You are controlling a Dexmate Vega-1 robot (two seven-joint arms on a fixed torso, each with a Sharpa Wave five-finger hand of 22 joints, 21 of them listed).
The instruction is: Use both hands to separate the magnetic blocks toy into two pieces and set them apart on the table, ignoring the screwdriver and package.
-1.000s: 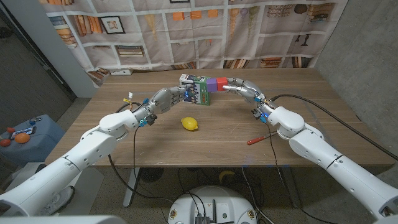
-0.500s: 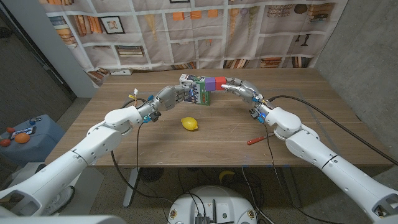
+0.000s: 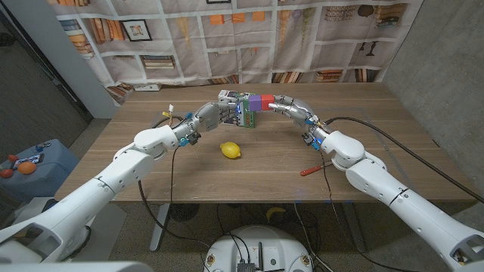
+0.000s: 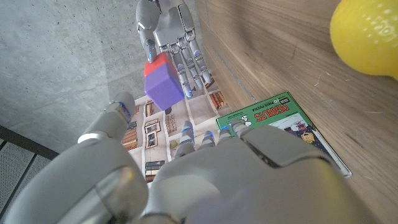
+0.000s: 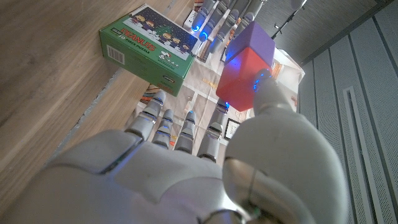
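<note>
The magnetic blocks toy (image 3: 262,102), a purple cube joined to a red one, hangs above the far middle of the table. My right hand (image 3: 291,106) pinches its red end; the thumb (image 5: 268,93) lies against the toy (image 5: 246,57). My left hand (image 3: 209,115) reaches toward the purple end with its fingers apart and nothing in them. In the left wrist view the toy (image 4: 163,83) sits just beyond my left hand (image 4: 211,174), held by my right hand (image 4: 169,31). The left hand's fingers (image 5: 214,22) are close behind the purple cube; I cannot tell whether they touch it.
A green puzzle package (image 3: 237,110) stands under and behind the toy; it also appears as the package (image 4: 283,124) and the package (image 5: 149,46). A lemon (image 3: 231,150) lies mid-table. A red-handled screwdriver (image 3: 312,170) lies near my right forearm. A bookshelf-print curtain hangs behind the table.
My left hand and arm have moved forward and to the right, closer to the toy's purple end. My right hand has kept the toy almost still.
</note>
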